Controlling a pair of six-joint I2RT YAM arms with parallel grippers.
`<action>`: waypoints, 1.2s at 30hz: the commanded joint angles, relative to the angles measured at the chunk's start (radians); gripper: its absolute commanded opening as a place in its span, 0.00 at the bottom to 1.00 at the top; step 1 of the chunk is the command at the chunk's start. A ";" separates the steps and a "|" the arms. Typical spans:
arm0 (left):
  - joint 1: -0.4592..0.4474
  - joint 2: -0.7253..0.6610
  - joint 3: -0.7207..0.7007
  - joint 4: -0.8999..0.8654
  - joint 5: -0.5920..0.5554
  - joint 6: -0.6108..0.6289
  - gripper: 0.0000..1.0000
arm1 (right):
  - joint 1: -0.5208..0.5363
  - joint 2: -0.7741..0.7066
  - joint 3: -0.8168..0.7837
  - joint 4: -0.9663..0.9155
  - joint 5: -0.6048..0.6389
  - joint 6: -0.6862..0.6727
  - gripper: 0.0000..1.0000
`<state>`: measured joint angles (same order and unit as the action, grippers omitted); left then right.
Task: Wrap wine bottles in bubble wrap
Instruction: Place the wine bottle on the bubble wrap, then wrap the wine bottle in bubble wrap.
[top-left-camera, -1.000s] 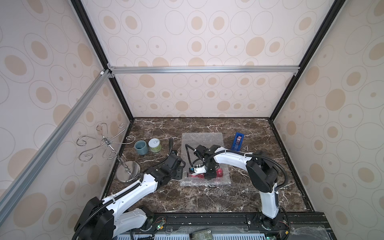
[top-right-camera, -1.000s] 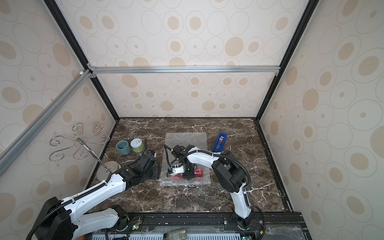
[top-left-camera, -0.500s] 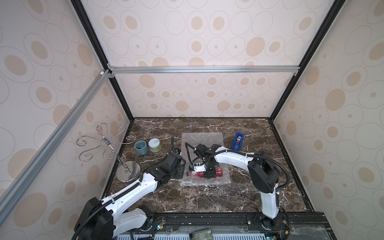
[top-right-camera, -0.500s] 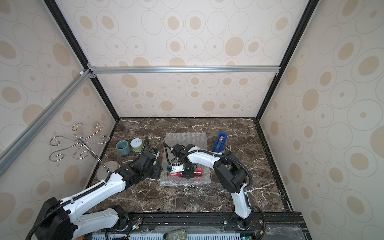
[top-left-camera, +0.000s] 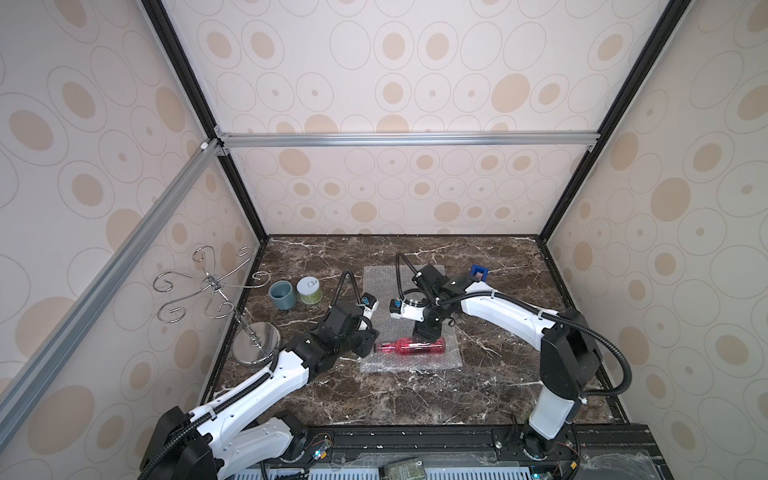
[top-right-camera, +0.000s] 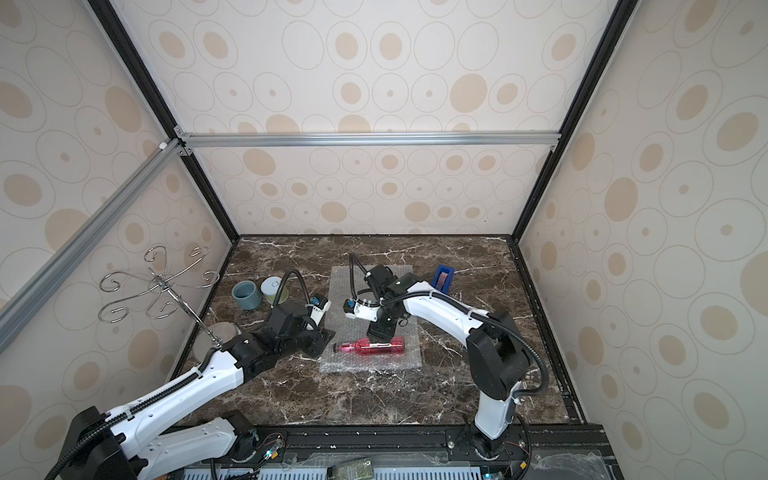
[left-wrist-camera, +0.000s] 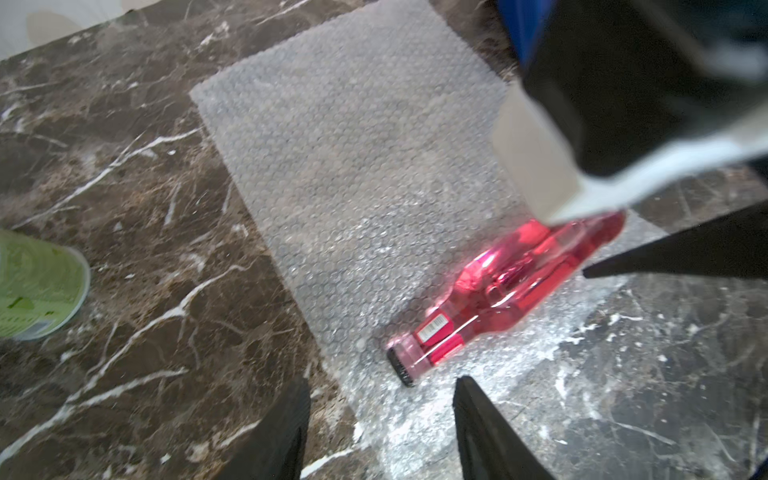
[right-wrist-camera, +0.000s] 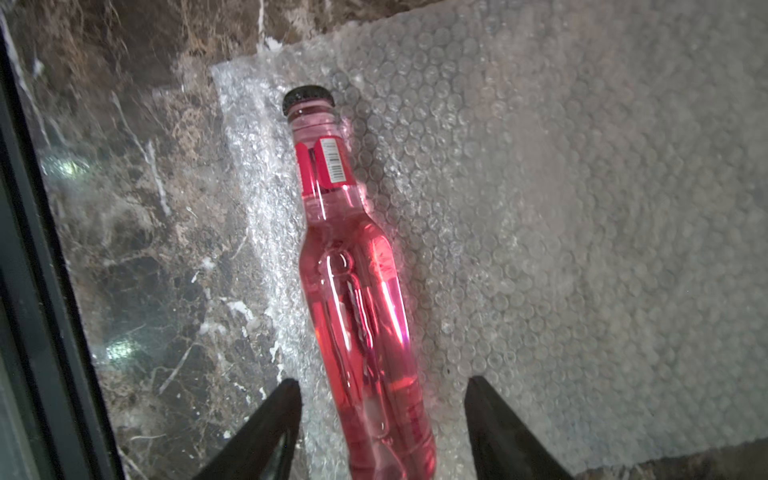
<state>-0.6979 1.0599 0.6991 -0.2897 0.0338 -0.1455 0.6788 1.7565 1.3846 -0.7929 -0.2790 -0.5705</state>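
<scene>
Bottle (top-left-camera: 409, 347): on its side across the near end of the bubble wrap (top-left-camera: 382, 286), close to the edge nearest the robot. Cap toward the left arm, base toward the right arm. Pink-red liquid inside, dark cap on, barcode label on the neck. Unwrapped, with bare glass on show along the full length in both top views.

Bubble wrap: spread flat on the marble table (top-left-camera: 415, 399), long side running away from the robot. Crumpled along the near edge beside the bottle, as seen in the right wrist view; smooth over the rest.

Left gripper (left-wrist-camera: 380, 395): open, fingers well apart, holding nothing. Well above the table at the near left corner of the bubble wrap, tips just short of the cap and not touching it.

Right gripper (right-wrist-camera: 382, 388): open, holding nothing. Set above the bottle's body toward the base end, one finger on either side, with a clear gap between each finger and the glass.

Elsewhere on the table: blue-grey cup (top-left-camera: 282, 294) and green jar (top-left-camera: 309, 289) side by side, well to the left of the bubble wrap. Wire hook stand (top-left-camera: 255, 347) by the left wall. Blue tape dispenser (top-left-camera: 479, 273) near the far right corner of the bubble wrap, partly hidden by the right arm.
</scene>
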 joint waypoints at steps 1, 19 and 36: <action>-0.062 0.000 -0.031 0.086 0.055 0.073 0.51 | -0.057 -0.023 -0.049 0.039 -0.141 0.155 0.64; -0.433 0.354 -0.019 0.210 -0.135 0.302 0.36 | -0.124 0.109 -0.039 0.083 -0.251 0.447 0.57; -0.450 0.577 0.045 0.346 -0.206 0.452 0.40 | -0.124 0.208 0.058 -0.022 -0.231 0.376 0.57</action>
<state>-1.1374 1.6138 0.7139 0.0414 -0.1417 0.2562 0.5510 1.9427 1.4124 -0.7597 -0.5011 -0.1577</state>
